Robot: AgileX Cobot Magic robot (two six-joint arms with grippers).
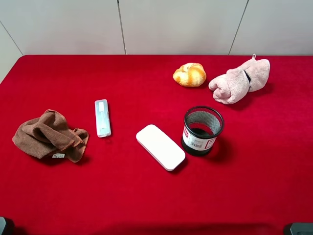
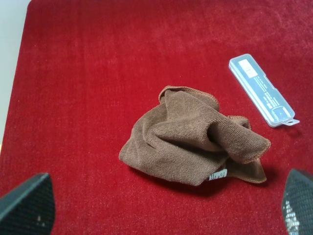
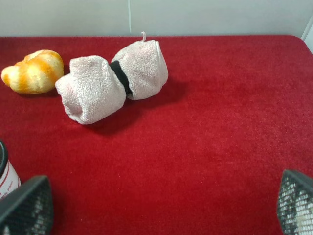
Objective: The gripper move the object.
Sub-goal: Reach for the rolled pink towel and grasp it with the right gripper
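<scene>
A crumpled brown cloth [image 1: 50, 136] lies at the left of the red table [image 1: 146, 196]; it also shows in the left wrist view [image 2: 193, 139], just ahead of my left gripper [image 2: 162, 203], which is open and empty. A clear plastic case [image 1: 102, 118] [image 2: 261, 89] lies to the right of the cloth. My right gripper [image 3: 160, 204] is open and empty, well back from a rolled pink towel [image 1: 240, 81] [image 3: 112, 81] at the far right. Only dark corners of the arms show at the bottom edge of the high view.
A white flat case [image 1: 160, 147] lies mid-table beside a black mesh cup [image 1: 202, 130] whose edge shows in the right wrist view [image 3: 6, 176]. A bread roll [image 1: 190, 74] [image 3: 33, 72] sits left of the towel. A white wall stands behind the table's far edge.
</scene>
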